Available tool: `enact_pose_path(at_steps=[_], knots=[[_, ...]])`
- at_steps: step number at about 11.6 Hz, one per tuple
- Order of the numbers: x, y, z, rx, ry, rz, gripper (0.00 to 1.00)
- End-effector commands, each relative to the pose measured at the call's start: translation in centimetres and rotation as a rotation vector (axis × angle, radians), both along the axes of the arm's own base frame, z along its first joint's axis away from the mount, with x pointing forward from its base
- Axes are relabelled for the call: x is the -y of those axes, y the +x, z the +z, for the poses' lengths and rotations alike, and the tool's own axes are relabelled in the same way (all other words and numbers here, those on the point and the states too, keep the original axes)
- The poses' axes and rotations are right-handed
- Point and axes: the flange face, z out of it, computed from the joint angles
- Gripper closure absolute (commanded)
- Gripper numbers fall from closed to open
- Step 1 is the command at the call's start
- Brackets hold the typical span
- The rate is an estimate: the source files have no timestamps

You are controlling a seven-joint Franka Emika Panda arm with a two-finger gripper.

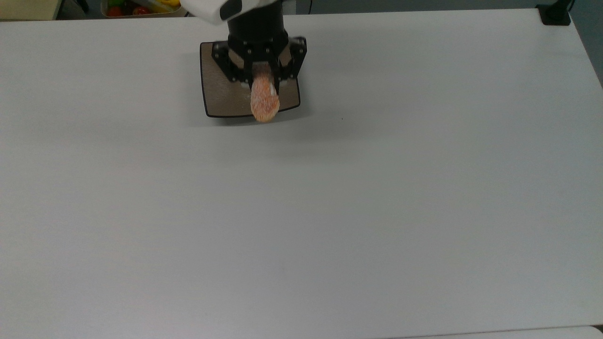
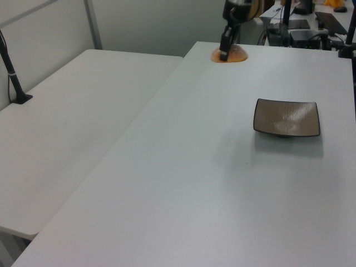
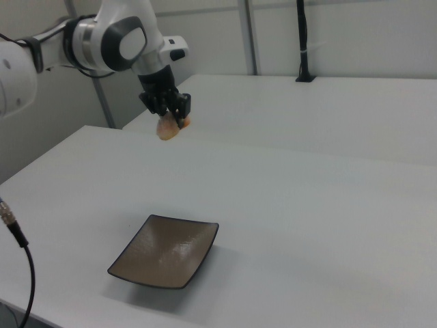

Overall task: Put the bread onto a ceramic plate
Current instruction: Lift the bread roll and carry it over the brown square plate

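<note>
Gripping the bread between both black fingers, gripper clamped on the loaf's upper end, speckled orange body hanging out below. Holding it high in the air, well clear of the white table.

Looking down in the top view: overlapping the ceramic plate, loaf covering the plate's near edge toward the top view's right, as if directly over it. Deceiving, though. Switching to the right view: showing the bread far up and well apart from the ceramic plate, which is sitting bare on the table in the near part of that frame; gripper pointing down, white and grey arm reaching in from the right view's left.

Checking the left view: confirming the gap, bread hanging at the far end of the scene under the gripper, ceramic plate lying toward the left view's right, nearer the camera, nothing on it.

Also catching, at the top view's far left edge, a bin of colourful items behind the table.
</note>
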Motion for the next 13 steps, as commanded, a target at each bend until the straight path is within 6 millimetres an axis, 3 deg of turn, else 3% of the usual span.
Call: enact_pose_path(at_steps=[1,6,10,13], knots=[[0.9,-5.1,1.8,-0.068,0.022,-0.003,0.66],[2.3,-11.4,0.3,-0.214,0.010,0.084,0.65],[3.0,-13.9,-6.3,-0.338,-0.007,0.136,0.65],[3.2,-14.3,-10.4,-0.332,-0.020,0.135,0.66]])
